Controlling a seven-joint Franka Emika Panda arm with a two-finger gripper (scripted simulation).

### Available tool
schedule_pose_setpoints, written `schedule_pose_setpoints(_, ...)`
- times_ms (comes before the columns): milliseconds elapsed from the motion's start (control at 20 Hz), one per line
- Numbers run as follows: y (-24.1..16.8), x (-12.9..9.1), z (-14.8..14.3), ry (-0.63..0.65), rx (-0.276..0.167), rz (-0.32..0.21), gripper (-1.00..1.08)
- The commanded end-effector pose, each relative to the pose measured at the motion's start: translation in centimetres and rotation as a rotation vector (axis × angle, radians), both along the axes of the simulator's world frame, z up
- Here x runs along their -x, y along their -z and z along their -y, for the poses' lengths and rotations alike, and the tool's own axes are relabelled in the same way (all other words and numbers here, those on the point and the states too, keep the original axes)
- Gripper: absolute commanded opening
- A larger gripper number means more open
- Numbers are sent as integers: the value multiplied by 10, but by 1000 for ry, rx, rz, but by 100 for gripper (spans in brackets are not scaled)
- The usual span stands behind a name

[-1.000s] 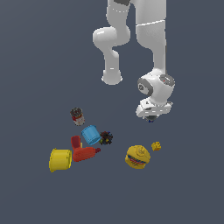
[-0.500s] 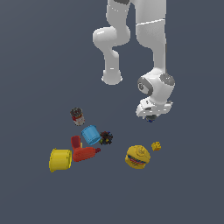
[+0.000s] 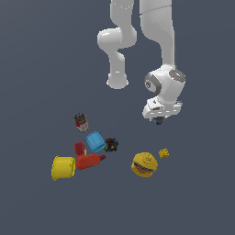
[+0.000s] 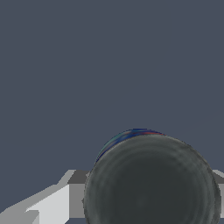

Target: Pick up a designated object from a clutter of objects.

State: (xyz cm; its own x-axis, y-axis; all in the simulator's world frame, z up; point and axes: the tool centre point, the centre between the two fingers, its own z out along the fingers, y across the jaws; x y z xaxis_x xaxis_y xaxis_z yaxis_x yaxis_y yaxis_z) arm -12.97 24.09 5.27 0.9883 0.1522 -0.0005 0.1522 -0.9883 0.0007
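Observation:
The designated object (image 3: 158, 121) is a can with a round dark grey end and a blue label. It sits between the fingers of my gripper (image 3: 159, 119), which is shut on it, off to the exterior view's right of the clutter. In the wrist view the can (image 4: 151, 183) fills the lower part of the picture, its blue edge showing at its rim, with a pale finger (image 4: 48, 205) beside it. The clutter of objects lies on the dark floor: a yellow cup (image 3: 63, 168), a red tool shape (image 3: 86, 159) and a blue cup (image 3: 96, 141).
A spiky black multicoloured ball (image 3: 112, 145) touches the blue cup. A brown-and-red small can (image 3: 81, 121) stands behind them. A yellow striped ball (image 3: 144, 165) and a tiny yellow piece (image 3: 164, 153) lie below the gripper in the exterior view. The arm's white base (image 3: 117, 80) stands behind.

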Motion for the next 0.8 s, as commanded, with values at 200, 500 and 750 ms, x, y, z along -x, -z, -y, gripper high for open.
schedule_pose_setpoints(200, -46, 2, 8, 0, 0, 1, -100)
schedule_pose_setpoints(500, -99, 5, 16, -1, -2, 0, -100)
schedule_pose_setpoints(750, -147, 7, 23, -1, -3, 0, -100)
